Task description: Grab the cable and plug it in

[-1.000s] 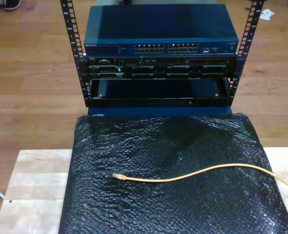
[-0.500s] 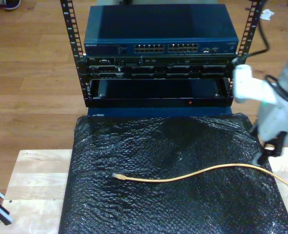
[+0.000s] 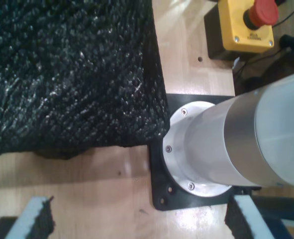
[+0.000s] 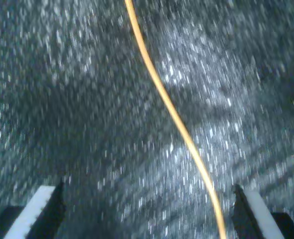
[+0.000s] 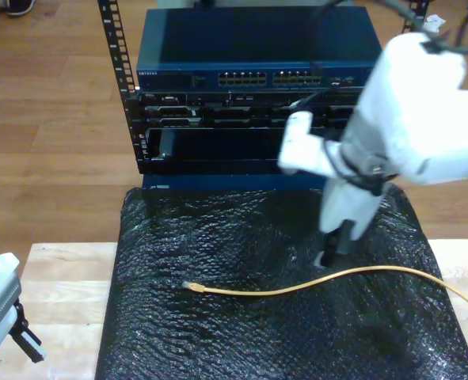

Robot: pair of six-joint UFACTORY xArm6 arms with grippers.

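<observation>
The orange-yellow cable [image 5: 297, 286] lies across the black bubble-wrap mat [image 5: 218, 237], its clear plug [image 5: 191, 286] toward the exterior view's left. My second gripper [image 5: 331, 252] hangs just above the cable's middle. In the second wrist view the cable [image 4: 176, 119] runs between its open fingers [image 4: 42, 209], nearer one of them, and nothing is gripped. My first gripper [image 5: 26, 342] sits at the exterior view's lower left over the wooden table. It is open [image 3: 139, 224], with bare wood between the fingers.
A rack holds a blue network switch [image 5: 257, 77] with rows of ports behind the mat. In the first wrist view, an arm's round base [image 3: 201, 149] and a yellow emergency-stop box [image 3: 246, 25] stand beside the mat's edge [image 3: 151, 74]. The cable trails off the exterior view's right.
The second arm swung in from the exterior view's right to above the cable's middle. The first arm rose further into view at the exterior view's lower left. The cable has not moved.
</observation>
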